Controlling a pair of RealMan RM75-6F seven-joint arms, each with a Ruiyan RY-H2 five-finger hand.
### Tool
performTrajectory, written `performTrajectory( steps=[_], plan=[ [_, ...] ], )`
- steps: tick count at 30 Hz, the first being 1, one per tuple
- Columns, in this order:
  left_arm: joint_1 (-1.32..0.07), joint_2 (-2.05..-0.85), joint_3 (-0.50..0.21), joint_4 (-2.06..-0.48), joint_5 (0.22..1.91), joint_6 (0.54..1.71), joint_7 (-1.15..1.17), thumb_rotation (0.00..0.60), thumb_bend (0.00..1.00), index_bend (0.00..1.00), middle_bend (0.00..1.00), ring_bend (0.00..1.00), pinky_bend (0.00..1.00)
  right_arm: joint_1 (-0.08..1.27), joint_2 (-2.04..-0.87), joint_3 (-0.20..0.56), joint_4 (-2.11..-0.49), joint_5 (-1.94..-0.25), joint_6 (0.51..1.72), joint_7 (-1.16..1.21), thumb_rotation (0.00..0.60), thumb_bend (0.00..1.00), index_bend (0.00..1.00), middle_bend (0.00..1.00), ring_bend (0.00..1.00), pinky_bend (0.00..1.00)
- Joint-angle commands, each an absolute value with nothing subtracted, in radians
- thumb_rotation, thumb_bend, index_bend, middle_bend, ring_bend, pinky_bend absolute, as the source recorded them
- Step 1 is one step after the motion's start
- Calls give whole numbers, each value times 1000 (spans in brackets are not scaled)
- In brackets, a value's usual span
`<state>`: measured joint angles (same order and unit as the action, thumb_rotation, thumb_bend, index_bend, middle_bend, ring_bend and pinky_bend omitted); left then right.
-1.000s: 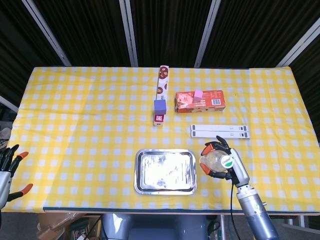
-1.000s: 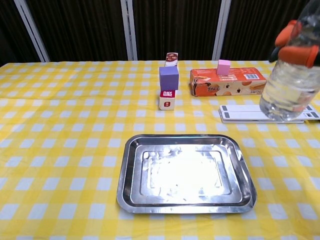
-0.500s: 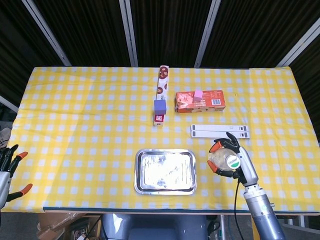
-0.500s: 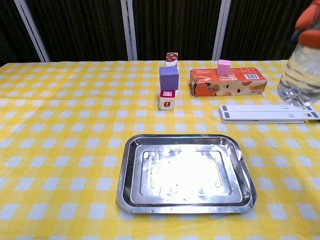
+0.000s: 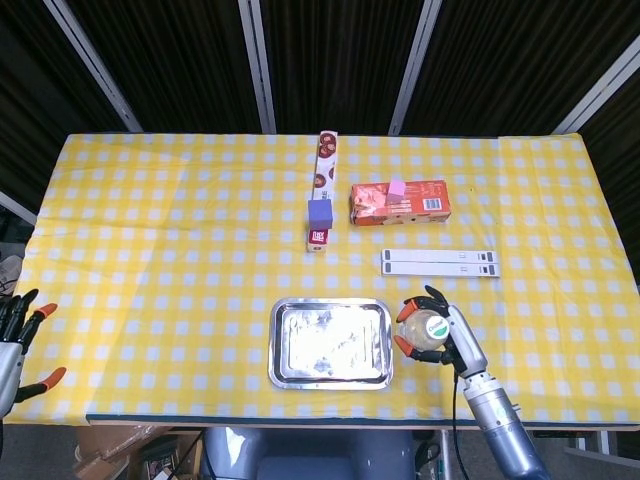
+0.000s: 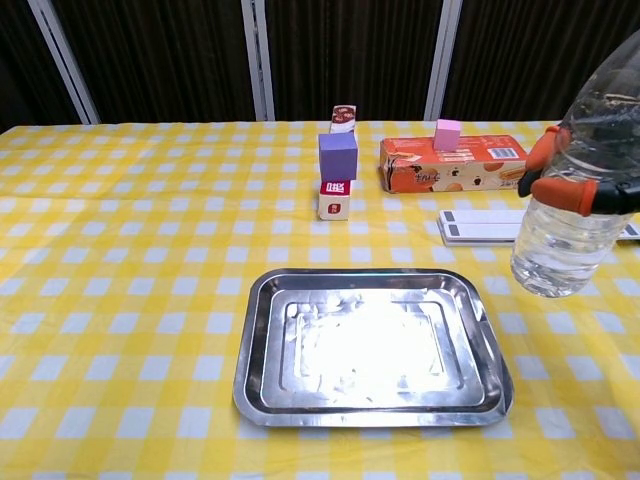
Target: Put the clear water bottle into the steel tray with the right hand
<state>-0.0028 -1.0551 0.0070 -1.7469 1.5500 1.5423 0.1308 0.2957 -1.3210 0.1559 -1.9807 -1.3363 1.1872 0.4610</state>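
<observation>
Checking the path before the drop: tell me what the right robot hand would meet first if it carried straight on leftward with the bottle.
Probably the steel tray: its right rim lies just left of the right robot hand and the clear water bottle. The bottle looks lifted, so it may pass over the rim; height is unclear.

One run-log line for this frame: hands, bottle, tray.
right hand: holds clear water bottle | bottle: in the air, just right of steel tray | tray: empty | left hand: idle at table's left edge
</observation>
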Motion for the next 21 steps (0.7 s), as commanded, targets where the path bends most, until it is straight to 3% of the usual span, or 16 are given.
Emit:
performTrajectory(
  steps=[1,13,21],
  plan=[
    [-4,-1053,4,-1745,1545,1540,127,600,204,163,0,0,0,291,-1316,163,-1963,-1316,1191,474,600,821,841,618,280,0],
    [3,-1062,10,-1756,1558,1553,149,600,204,163,0,0,0,237,-1183,193,-1838,-1267,1194,638,600,821,841,618,284,0],
    [1,-1062,11,-1756,1566,1553,146,600,203,163,0,0,0,250,-1181,170,-1903,-1338,1169,634,600,821,841,618,284,0]
  ],
)
